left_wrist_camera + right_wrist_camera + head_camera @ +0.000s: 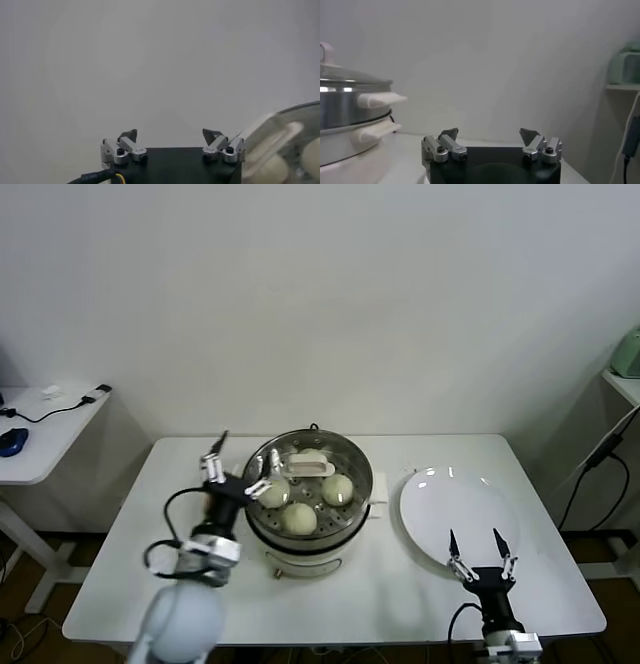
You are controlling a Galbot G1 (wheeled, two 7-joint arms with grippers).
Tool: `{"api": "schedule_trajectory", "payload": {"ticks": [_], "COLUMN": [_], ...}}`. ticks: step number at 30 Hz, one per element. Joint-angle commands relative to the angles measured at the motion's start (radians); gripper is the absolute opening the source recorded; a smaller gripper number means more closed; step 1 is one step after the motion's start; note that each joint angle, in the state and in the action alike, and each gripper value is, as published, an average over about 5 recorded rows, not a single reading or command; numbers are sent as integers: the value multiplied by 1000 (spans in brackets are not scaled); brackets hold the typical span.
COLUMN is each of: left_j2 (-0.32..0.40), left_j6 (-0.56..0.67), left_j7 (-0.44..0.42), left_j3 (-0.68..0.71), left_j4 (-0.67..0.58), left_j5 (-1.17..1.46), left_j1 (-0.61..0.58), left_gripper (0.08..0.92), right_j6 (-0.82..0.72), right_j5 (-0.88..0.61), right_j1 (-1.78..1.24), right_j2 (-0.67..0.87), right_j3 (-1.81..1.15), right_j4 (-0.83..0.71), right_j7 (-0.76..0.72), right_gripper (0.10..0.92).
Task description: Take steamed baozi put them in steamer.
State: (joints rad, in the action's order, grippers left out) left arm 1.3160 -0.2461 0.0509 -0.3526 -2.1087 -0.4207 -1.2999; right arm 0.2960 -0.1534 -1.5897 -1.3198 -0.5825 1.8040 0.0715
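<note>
Left gripper spread apart at the steamer rim — baozi inside, seemingly four.

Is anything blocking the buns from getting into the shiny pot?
The glass lid covers the pot. The buns already sit inside the steamer. The plate is bare. The open left gripper is at the steamer's left rim; the open right gripper waits by the plate.

Steamer: shiny polished metal pot, cream glossy plastic base and handles. Buns inside: smooth, matt, pale dough. Plate: white, glossy, light glints on rim. Table: white, smooth, matt. Left gripper and right gripper: black matt body, bare silvery metal finger brackets, dark tips. Wall: plain, matt, off-white.
</note>
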Motion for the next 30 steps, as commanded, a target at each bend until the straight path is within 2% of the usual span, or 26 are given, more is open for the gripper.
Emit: {"api": "schedule_trajectory", "payload": {"ticks": [1,9,30], "left_j2": [-100,-81,-37], "left_j6": [223,325,376], "left_j7": [14,-25,-45], "left_j3": [-393,-353,-257], "left_j4": [147,308,302], "left_j5": [837,789,683], "left_j1": [-173,-223,-265], "left_gripper": [823,823,823], "right_j6": [33,23,11], "right_j5": [-58,-86,-83], "right_j1": [11,19,23], "right_j2": [16,21,20], "right_j3": [-24,-10,21], "right_j4": [-61,-83,-66], "right_j7": [-1,-21,-24], "right_gripper": [823,823,823]}}
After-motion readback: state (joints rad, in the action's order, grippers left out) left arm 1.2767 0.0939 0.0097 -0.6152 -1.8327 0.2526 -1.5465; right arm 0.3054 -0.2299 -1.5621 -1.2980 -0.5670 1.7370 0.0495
